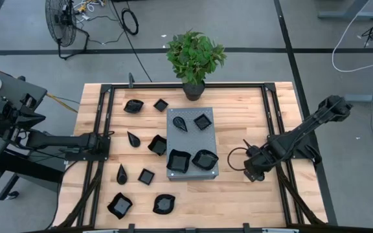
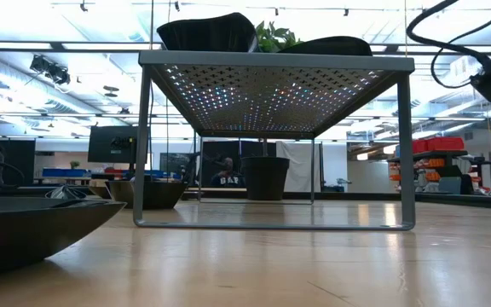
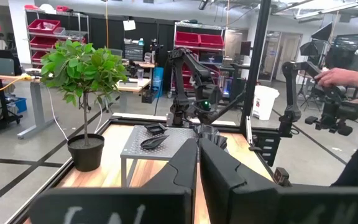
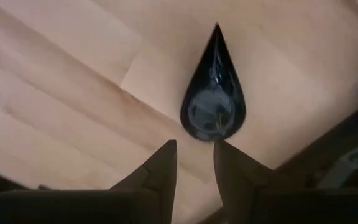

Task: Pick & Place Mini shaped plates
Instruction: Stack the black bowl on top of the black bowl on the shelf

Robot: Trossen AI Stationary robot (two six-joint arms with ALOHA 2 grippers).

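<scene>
Right pincer lined up over a teardrop dish, about to grab it

The right pincer (image 4: 194, 163) hangs over the right side of the table (image 1: 238, 194), fingers parted with nothing between them, just short of the round end of a teardrop plate (image 4: 214, 94) lying flat on the bare wood. The plate's long axis runs straight away from the pincer, tip pointing away and fat end nearest the fingers. Best bet, as a guess: come down square, straddle the round end's rim and close gently, since the glossy surface looks slippery. The left pincer (image 3: 197, 168) is shut and parked at the left edge. Other plates sit on the grey stand (image 1: 173, 118).
</scene>
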